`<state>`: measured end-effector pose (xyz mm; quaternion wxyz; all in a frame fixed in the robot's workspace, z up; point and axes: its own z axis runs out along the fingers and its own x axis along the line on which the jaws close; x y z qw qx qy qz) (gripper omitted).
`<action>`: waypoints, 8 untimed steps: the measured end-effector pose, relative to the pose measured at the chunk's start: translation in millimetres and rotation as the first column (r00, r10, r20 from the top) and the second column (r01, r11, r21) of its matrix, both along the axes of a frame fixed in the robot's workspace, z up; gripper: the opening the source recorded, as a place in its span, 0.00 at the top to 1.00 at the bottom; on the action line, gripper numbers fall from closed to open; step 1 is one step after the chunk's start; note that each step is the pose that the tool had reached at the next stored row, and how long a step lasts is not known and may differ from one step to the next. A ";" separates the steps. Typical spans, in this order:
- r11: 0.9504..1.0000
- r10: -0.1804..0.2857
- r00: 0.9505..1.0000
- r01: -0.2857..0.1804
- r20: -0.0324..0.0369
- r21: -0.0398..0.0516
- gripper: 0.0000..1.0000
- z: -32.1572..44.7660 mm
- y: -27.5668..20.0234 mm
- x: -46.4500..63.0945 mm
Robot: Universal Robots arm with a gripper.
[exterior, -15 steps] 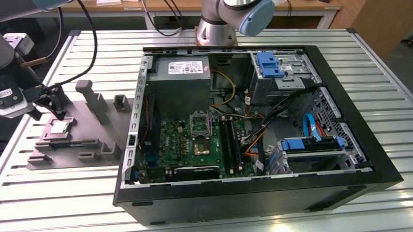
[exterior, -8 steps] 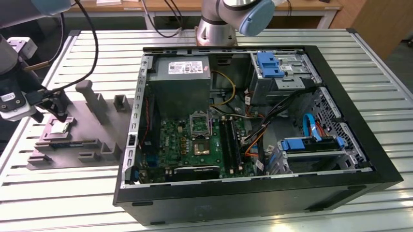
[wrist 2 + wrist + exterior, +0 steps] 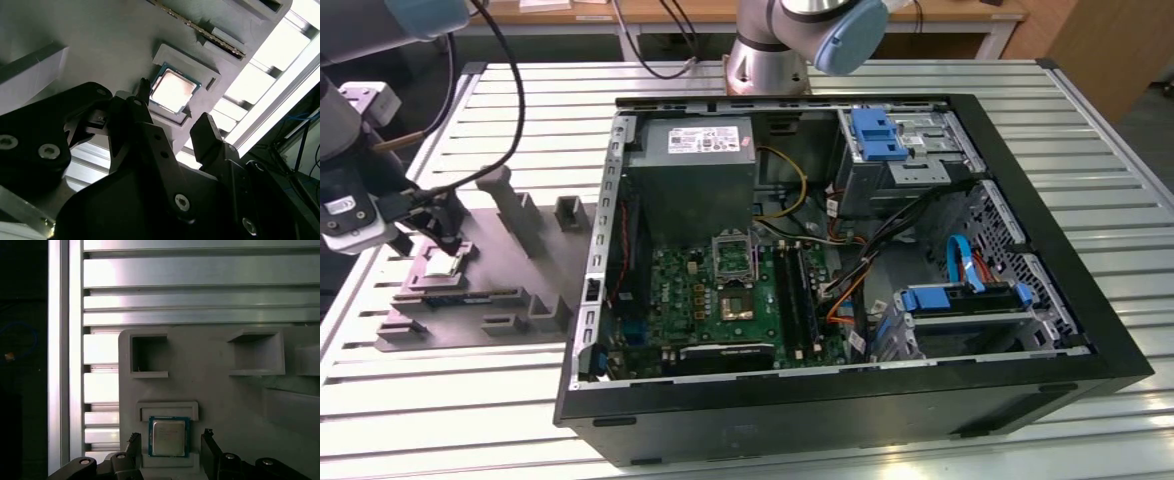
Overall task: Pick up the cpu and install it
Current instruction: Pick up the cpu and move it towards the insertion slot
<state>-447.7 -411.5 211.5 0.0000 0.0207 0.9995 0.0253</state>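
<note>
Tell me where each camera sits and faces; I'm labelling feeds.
Exterior view: off the arm, high, looking down on the open computer case and fixture plate; arm base and claw show.
First wrist view: on the wrist, squarely facing the cpu; claw fingertips show.
Second wrist view: on the wrist, angled along the claw.
Both wrist views share the cpu between the open claw's fingers.

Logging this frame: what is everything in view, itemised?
cpu: one, silvery, in a fixture plate recess
fixture plate: one, grey, exterior view's left
computer case: one, black, open, mid-table
motherboard: one, green, inside case
power supply box: one, grey, inside case
drive brackets: two, blue, inside case
table: one, silver slats, under everything
arm: one, grey and blue, base beyond case
gripper: one, black, open, straddling the cpu
</note>
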 end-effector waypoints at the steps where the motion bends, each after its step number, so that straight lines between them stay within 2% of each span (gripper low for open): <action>1: 1.000 0.000 1.000 0.000 0.000 0.000 0.41 -0.3 0.0 0.0; 8: 1.000 -0.001 1.000 0.001 0.000 0.000 0.41 -4.4 0.0 0.0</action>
